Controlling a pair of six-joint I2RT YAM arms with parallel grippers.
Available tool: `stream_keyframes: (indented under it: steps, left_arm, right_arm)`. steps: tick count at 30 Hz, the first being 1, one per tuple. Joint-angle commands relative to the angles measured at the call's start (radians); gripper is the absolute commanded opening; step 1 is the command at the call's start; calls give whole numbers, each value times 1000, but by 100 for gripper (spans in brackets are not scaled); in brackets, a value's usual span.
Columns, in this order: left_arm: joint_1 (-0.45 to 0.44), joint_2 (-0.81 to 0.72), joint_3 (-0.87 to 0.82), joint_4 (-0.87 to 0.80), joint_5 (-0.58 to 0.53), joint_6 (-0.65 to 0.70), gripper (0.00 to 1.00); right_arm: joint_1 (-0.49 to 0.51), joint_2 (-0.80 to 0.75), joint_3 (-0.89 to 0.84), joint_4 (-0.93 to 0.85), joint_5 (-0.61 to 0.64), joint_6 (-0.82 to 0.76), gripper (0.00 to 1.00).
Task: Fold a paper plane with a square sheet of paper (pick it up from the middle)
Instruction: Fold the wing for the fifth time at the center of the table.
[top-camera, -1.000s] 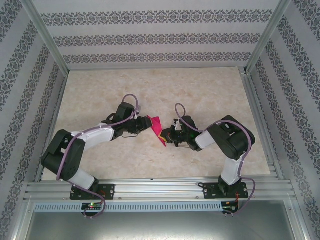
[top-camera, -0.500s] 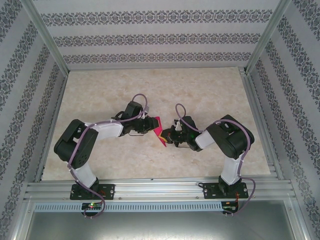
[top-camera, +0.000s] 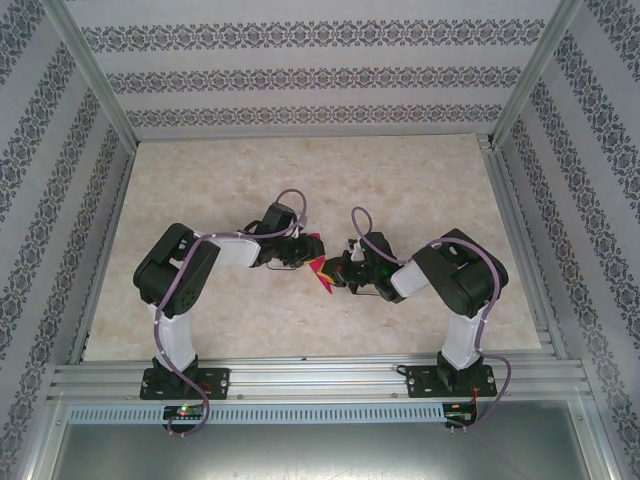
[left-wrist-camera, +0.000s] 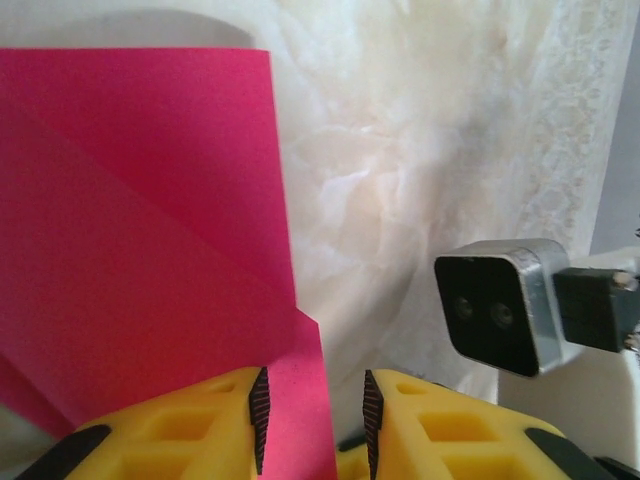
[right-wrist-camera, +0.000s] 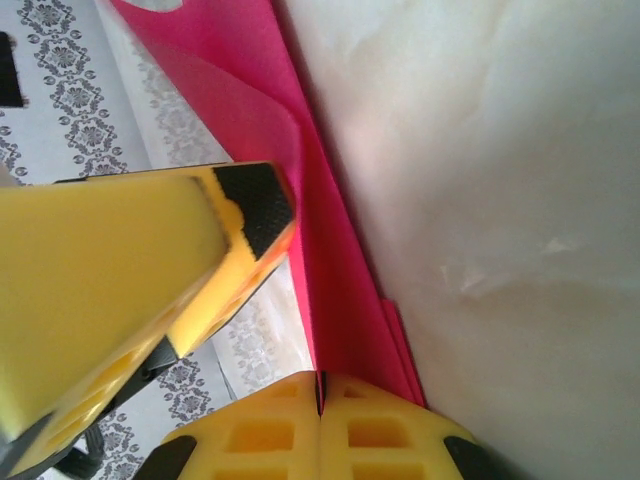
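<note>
At centre, creased, layered magenta-pink paper (top-camera: 320, 272)

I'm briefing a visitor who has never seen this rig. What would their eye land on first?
The bright pink paper, partly folded, is held between the two arms. The right claw is pinched shut on its edge, while the left claw straddles another edge with its yellow fingers apart.
</note>
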Motion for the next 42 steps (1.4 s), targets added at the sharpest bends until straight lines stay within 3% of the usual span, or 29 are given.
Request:
stream_keyframes:
  steps: [1,8,15,25,28,30,42]
  left_arm:
    - [-11,31,25,1,-26,31,34]
    - [-11,48,32,-60,-45,63,32]
    - [-11,51,33,-65,-33,69,32]
    - [-11,51,41,-65,-15,69,32]
    - [-12,51,40,-65,-11,70,32]
    - [-12,50,41,-65,-11,71,32]
    - [-11,51,39,-60,-1,64,32]
  right_arm:
    - [-13,7,-15,-43,18,-12,4]
    - [-12,-77,-2,-167,34,-70,12]
    - [-6,-209,99,-581,79,-274,11]
    - [30,-189,164,-663,68,-318,25]
    - [33,-186,168,-694,88,-335,25]
    - [36,-192,164,-697,101,-345,17]
    - [52,-161,153,-743,130,-363,16]
